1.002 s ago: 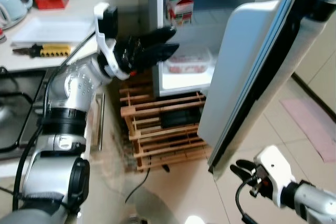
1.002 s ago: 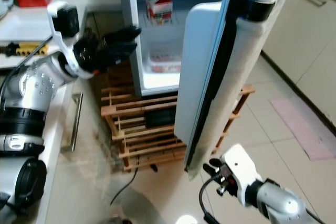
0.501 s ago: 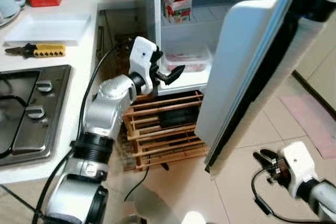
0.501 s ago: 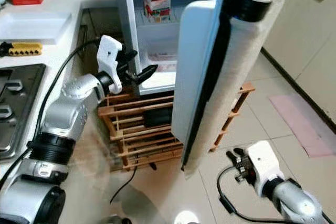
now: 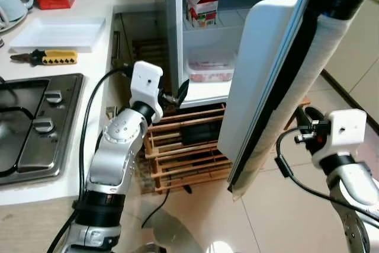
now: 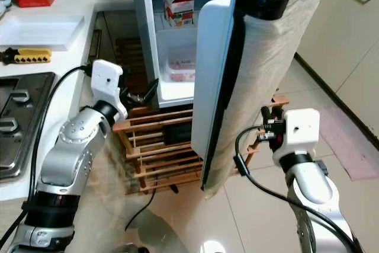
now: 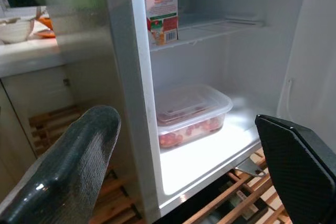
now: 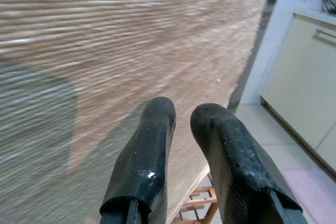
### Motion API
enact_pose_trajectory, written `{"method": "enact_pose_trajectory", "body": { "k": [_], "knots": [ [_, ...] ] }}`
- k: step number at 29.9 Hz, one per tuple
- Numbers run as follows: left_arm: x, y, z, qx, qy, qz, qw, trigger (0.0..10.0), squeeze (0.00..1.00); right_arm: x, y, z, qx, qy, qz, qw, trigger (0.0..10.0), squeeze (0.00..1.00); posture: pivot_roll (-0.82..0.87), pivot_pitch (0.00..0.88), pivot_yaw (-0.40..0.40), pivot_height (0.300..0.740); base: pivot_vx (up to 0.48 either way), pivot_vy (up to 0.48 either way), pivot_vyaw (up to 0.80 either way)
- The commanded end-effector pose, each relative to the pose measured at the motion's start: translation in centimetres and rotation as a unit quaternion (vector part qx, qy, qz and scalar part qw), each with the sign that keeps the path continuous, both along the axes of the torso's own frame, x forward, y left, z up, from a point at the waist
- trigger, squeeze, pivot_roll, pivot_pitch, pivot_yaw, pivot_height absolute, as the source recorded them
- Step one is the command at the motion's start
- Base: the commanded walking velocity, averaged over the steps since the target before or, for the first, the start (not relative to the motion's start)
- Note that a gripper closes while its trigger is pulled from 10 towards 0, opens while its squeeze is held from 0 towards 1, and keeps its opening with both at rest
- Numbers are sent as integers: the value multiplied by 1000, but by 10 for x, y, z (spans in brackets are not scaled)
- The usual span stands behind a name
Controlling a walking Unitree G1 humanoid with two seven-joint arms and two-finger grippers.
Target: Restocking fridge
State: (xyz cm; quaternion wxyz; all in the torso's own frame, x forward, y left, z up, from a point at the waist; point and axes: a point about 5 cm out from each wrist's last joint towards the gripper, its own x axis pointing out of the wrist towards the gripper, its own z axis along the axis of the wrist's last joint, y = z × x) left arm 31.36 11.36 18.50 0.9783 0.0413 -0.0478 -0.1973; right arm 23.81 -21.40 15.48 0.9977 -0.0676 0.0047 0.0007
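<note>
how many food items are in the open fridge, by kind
milk carton: 1
clear lidded food container: 1
total: 2

White fridge (image 5: 173,34) stands open (door (image 5: 266,81) swung wide), interior lit.

the fridge door (image 6: 222,81) has a smooth, glossy white inner face and a pale wood-grain outer skin, finely ridged and matt (image 8: 131,40). the food box (image 7: 190,113) is clear plastic, the milk carton (image 7: 161,11) printed paperboard. the rack (image 5: 189,146) under the fridge is bare slatted wood. the floor tiles (image 5: 284,217) shine. the hob (image 5: 35,122) is brushed metal, the left gripper (image 7: 184,182) fingers (image 7: 68,171) matt black with a fine weave texture
</note>
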Motion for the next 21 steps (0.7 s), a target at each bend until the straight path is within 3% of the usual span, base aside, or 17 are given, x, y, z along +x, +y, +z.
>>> {"method": "enact_pose_trajectory", "body": {
  "k": [1, 4, 12, 18, 21],
  "knots": [
    [-6, -3, -6, 3, 9, 4, 1000, 10000, 0, 1, -1, 8, 5, -12, -11, 1000, 10000, 0, -43, 45, -12, 740, 0, 0, 0],
    [-7, -14, -5, 3, 11, -3, 1000, 10000, 0, -1, 5, 9, 14, -12, 3, 1000, 10000, 0, -46, 44, -5, 740, 0, 0, 0],
    [-4, -22, -1, -7, 14, -15, 1000, 10000, 0, -6, 7, 10, 8, -9, 10, 1000, 10000, 0, -60, 41, 14, 740, 0, 0, 0],
    [-3, -21, 0, -10, 16, -11, 1000, 10000, 0, -6, 8, 11, 10, -9, 5, 1000, 10000, 0, -61, 38, 19, 740, 0, -298, 800],
    [-3, -20, 0, -10, 17, -9, 1000, 10000, 0, -5, 8, 11, 23, -10, 0, 1000, 10000, 0, -61, 36, 20, 740, 0, -324, 194]
  ]
}}
